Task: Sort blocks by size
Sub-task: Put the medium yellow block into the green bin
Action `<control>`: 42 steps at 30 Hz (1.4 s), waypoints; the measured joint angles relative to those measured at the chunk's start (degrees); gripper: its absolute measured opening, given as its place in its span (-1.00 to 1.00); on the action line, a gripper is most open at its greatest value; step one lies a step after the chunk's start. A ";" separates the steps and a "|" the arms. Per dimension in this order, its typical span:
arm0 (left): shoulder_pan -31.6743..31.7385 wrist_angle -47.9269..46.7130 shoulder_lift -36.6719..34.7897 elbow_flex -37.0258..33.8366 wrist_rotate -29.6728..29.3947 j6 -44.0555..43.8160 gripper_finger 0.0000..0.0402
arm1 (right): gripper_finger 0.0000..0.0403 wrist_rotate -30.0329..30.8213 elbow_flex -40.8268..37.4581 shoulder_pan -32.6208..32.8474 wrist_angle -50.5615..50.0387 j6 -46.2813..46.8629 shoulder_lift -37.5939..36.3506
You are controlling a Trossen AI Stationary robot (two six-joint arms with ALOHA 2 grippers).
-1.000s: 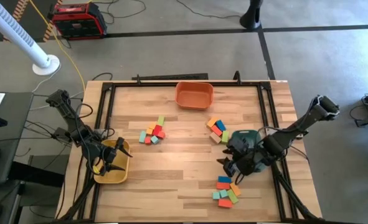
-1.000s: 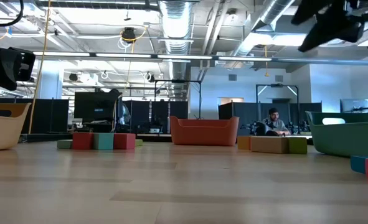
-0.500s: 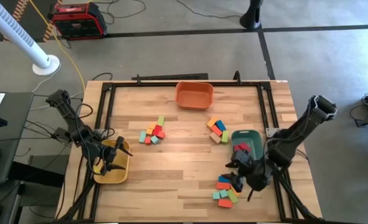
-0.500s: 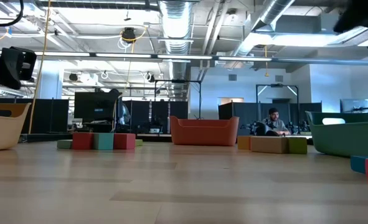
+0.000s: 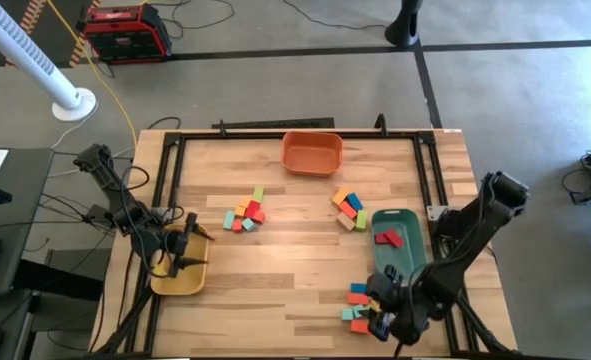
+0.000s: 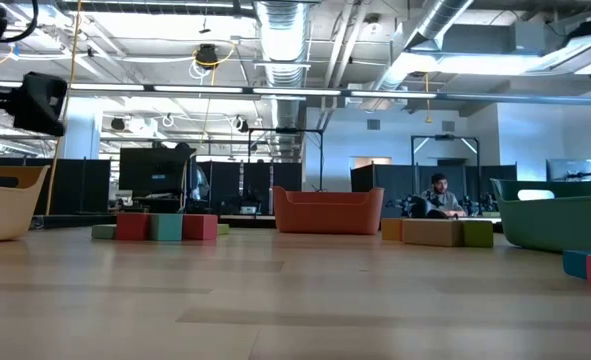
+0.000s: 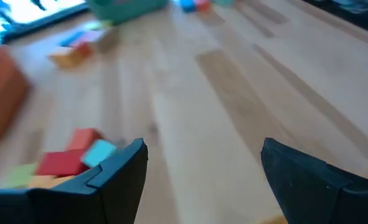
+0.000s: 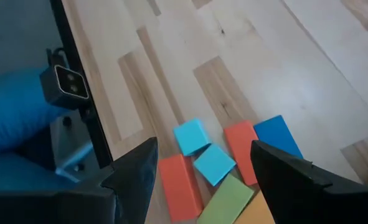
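My right gripper (image 5: 383, 315) (image 8: 203, 149) is open and empty, above the near-right heap of blocks (image 5: 360, 305). Its wrist view shows light blue cubes (image 8: 191, 135), red bars (image 8: 179, 186), a blue block (image 8: 277, 134) and a green one (image 8: 227, 199) lying on the table. Two red blocks (image 5: 388, 238) lie in the green tray (image 5: 393, 262). Two more heaps lie mid-table, one at the left (image 5: 245, 212) and one at the right (image 5: 350, 208). My left gripper (image 5: 180, 250) (image 7: 203, 148) is open and empty over the yellow tray (image 5: 175, 280).
An orange tray (image 5: 312, 152) stands at the far edge's middle. A black frame (image 5: 165, 160) runs around the tabletop. Bare wood lies between the heaps and along the near middle. The low view shows the room and a seated person (image 6: 438, 195) far behind.
My right gripper has gone from over the green tray toward the table's near edge and now stands above the near-right heap. The green tray, covered by the gripper before, now shows two red blocks lying in it.
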 joint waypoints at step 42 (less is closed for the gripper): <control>1.99 47.55 9.80 0.00 11.04 13.84 0.50 | 0.42 -15.15 8.36 3.96 -22.59 38.62 21.01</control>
